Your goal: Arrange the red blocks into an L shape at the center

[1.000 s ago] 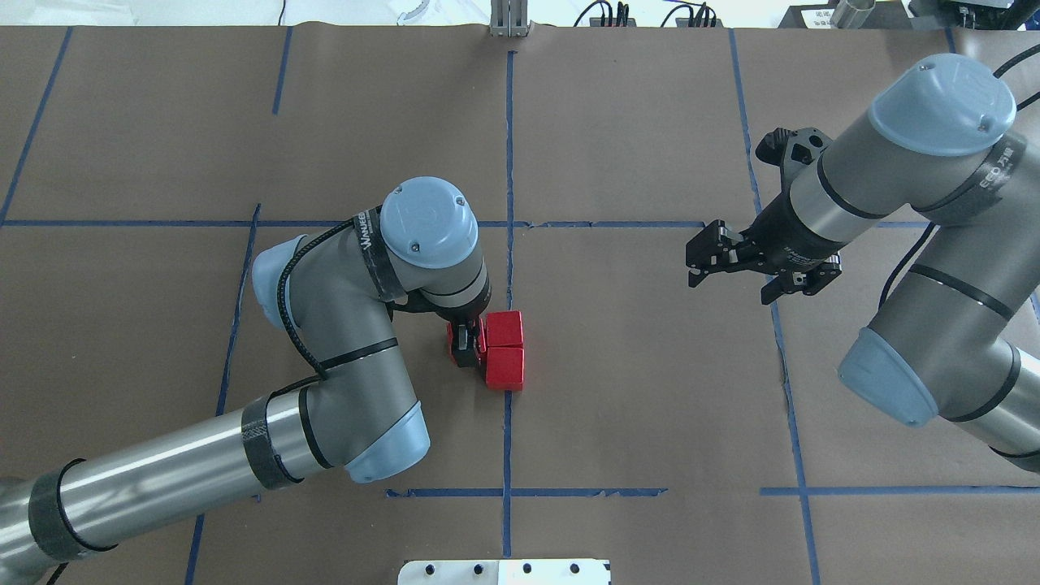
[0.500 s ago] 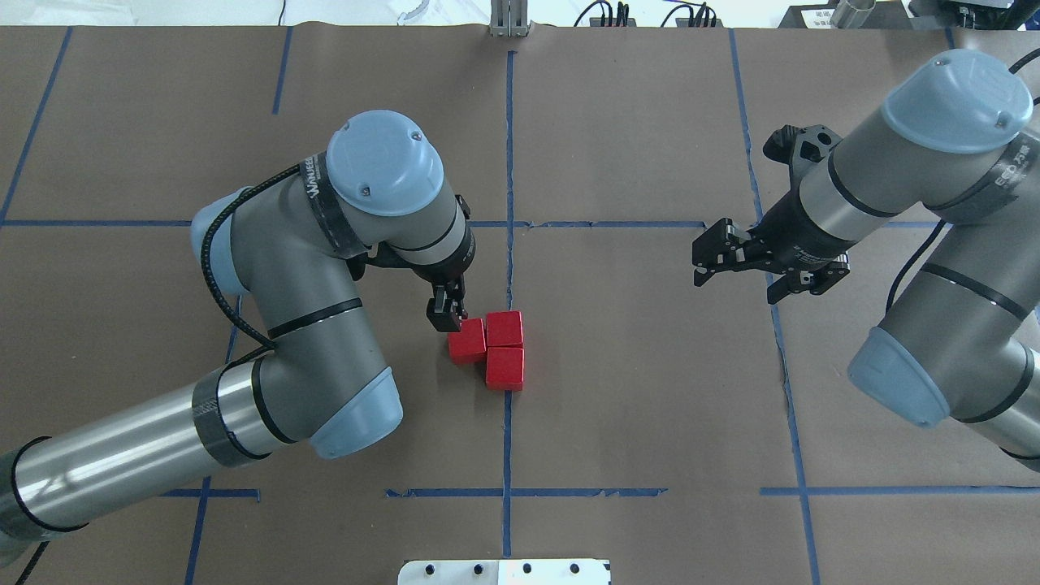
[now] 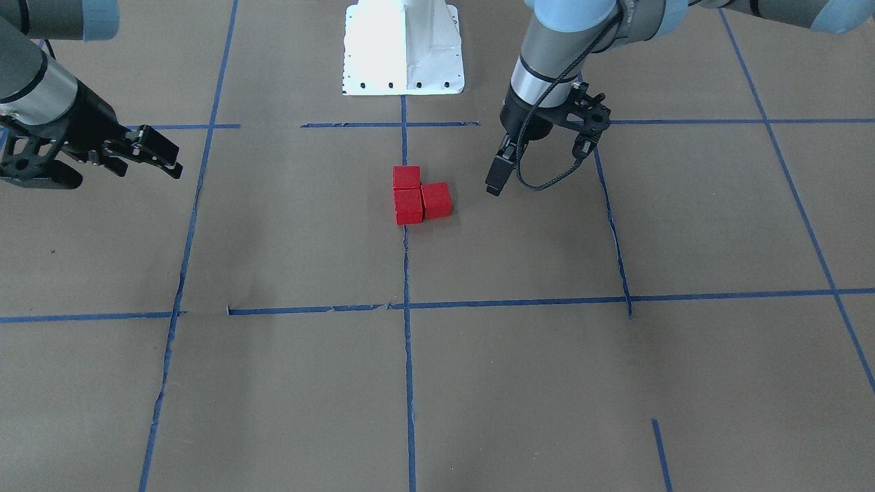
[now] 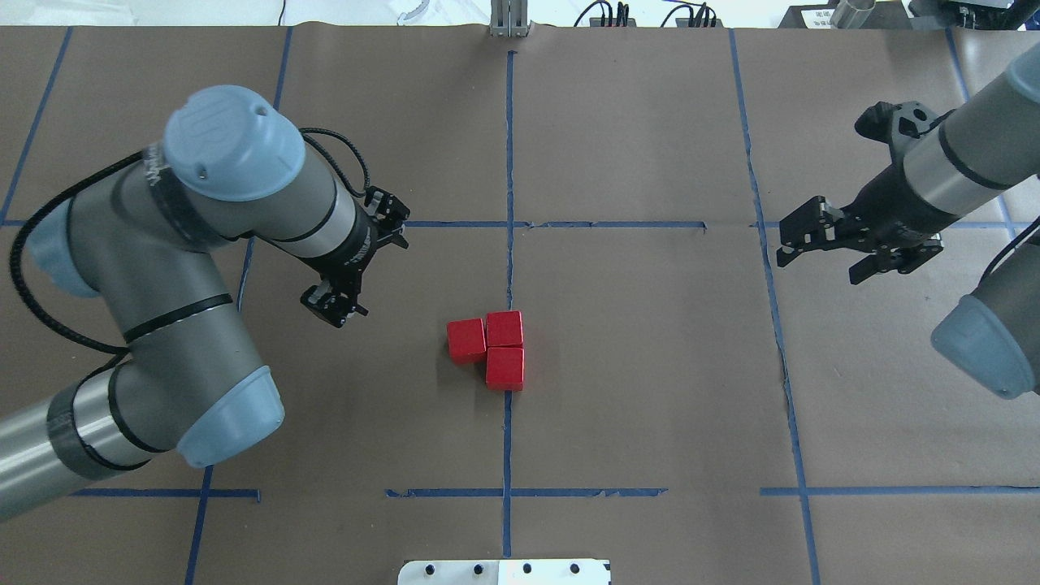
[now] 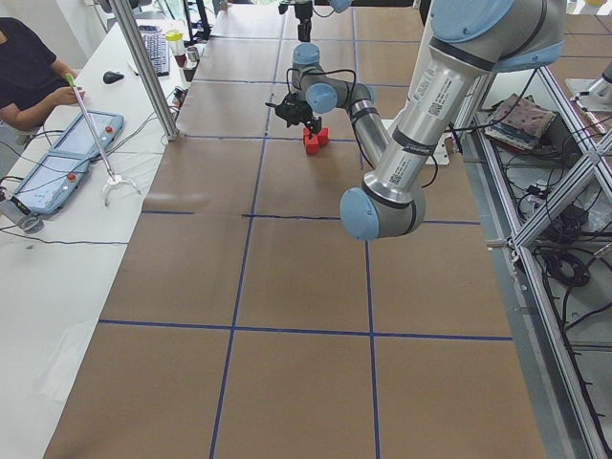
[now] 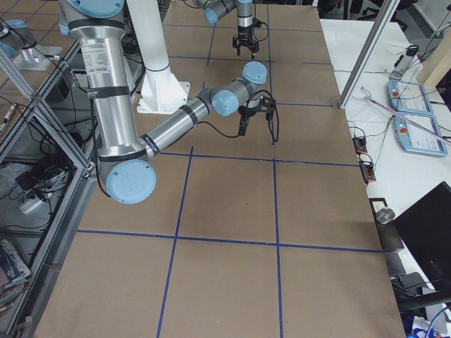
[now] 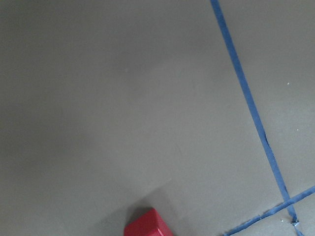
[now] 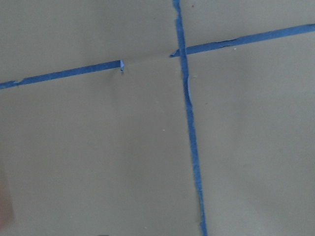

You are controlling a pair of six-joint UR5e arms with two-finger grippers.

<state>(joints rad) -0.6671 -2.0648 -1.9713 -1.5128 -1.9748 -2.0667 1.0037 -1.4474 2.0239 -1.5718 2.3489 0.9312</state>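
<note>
I see three red blocks (image 4: 504,366) touching in an L on the brown worktop (image 4: 642,374), in the middle of the overhead frame, sitting on the vertical blue tape line (image 4: 509,146). My left tool (image 4: 367,272) hovers to their left, spread wide and empty. My right tool (image 4: 819,262), at far right, is also wide and empty.

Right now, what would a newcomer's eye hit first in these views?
Three red blocks touch in an L at the center, two on the vertical blue tape line, the third to the robot's left of it, bright against the brown paper. Both grippers hang open and empty: the left gripper near the blocks, the right gripper far off to the other side.
</note>
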